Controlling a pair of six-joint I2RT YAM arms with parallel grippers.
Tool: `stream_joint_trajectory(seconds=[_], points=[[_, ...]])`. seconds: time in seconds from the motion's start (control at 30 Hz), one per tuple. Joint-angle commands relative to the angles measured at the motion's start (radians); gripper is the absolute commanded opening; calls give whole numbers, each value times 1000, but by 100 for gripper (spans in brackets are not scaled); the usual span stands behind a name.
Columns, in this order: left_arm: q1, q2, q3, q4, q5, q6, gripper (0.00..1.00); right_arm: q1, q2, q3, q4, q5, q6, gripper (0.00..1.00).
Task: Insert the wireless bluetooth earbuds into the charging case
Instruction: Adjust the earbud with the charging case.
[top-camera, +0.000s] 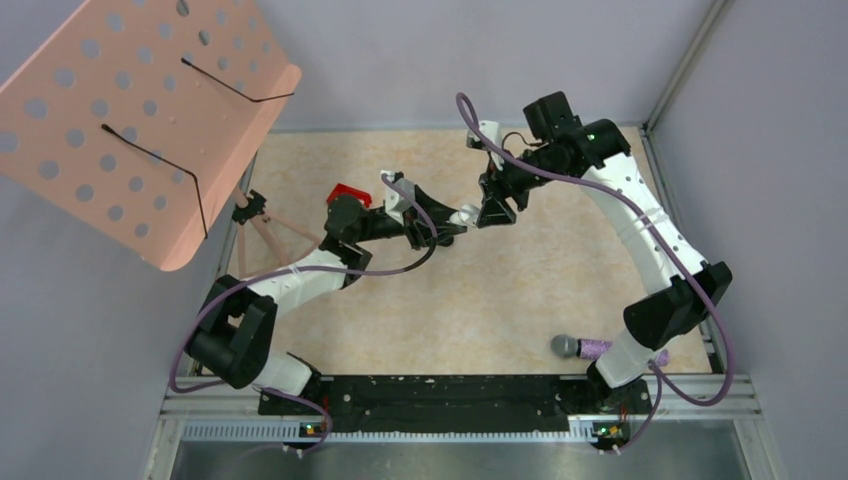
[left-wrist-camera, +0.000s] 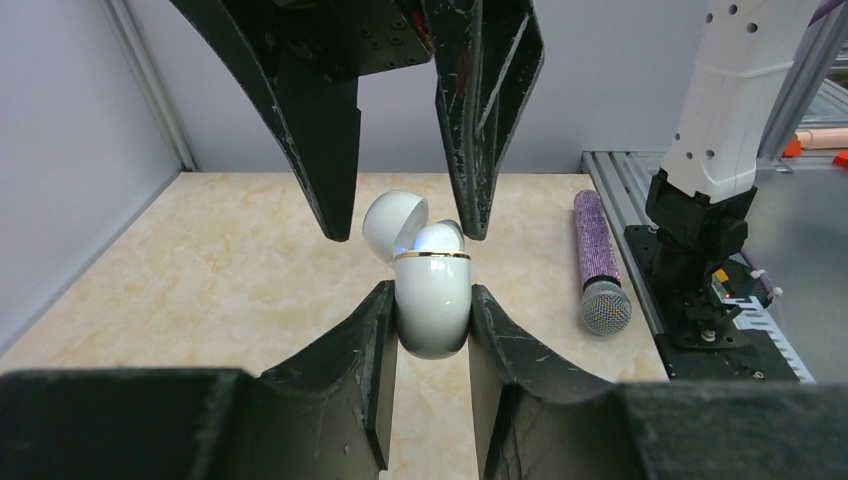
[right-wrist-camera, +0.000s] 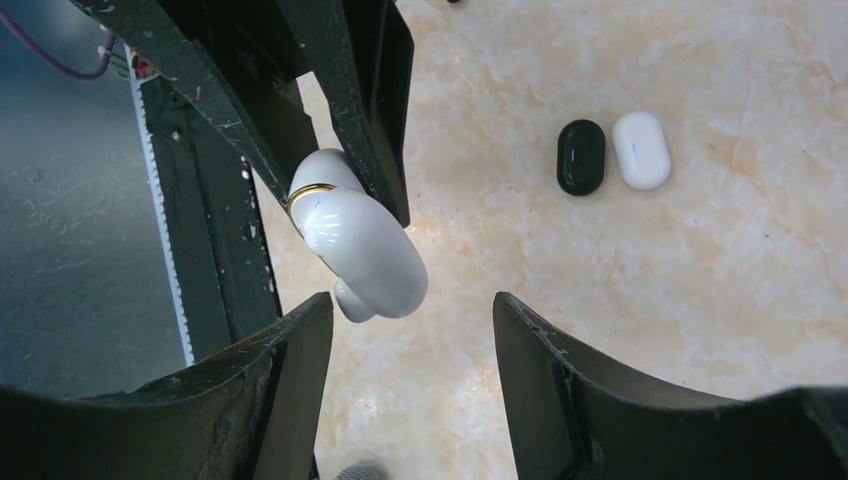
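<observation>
My left gripper (top-camera: 455, 226) is shut on a glossy white charging case (left-wrist-camera: 432, 310) with a gold rim and holds it upright in the air over the middle of the table. Its lid (left-wrist-camera: 393, 225) is hinged open to the left. One white earbud (left-wrist-camera: 440, 238) sits in the case mouth. My right gripper (right-wrist-camera: 410, 305) is open and empty, its fingers (left-wrist-camera: 320, 130) pointing down on either side of the open case. In the right wrist view the case (right-wrist-camera: 365, 250) lies near the left finger. Other earbuds are out of view.
A black pill-shaped case (right-wrist-camera: 580, 156) and a white one (right-wrist-camera: 641, 150) lie side by side on the marble table (top-camera: 500, 300). A purple glitter microphone (top-camera: 580, 347) lies near the right arm's base. A pink perforated music stand (top-camera: 140, 110) stands at the far left.
</observation>
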Motion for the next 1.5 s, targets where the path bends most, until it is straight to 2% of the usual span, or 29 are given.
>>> stream_joint_trajectory(seconds=[0.0, 0.33, 0.77, 0.97, 1.07, 1.23, 1.47], points=[[3, -44, 38, 31, 31, 7, 0, 4, -35, -4, 40, 32, 7, 59], [3, -36, 37, 37, 51, 13, 0, 6, -6, 0, 92, 41, 85, 57], [11, -32, 30, 38, -19, -26, 0, 12, -15, -38, 86, 52, 72, 58], [11, -23, 37, 37, -13, -33, 0, 12, -8, -9, 90, 64, 97, 58], [13, -24, 38, 30, -13, -33, 0, 12, -16, 32, 51, 53, 52, 59], [13, -19, 42, 38, 8, -34, 0, 12, -26, 25, 49, 115, 48, 59], [14, -15, 56, 41, 20, -36, 0, 13, 3, 27, 83, 127, 85, 58]])
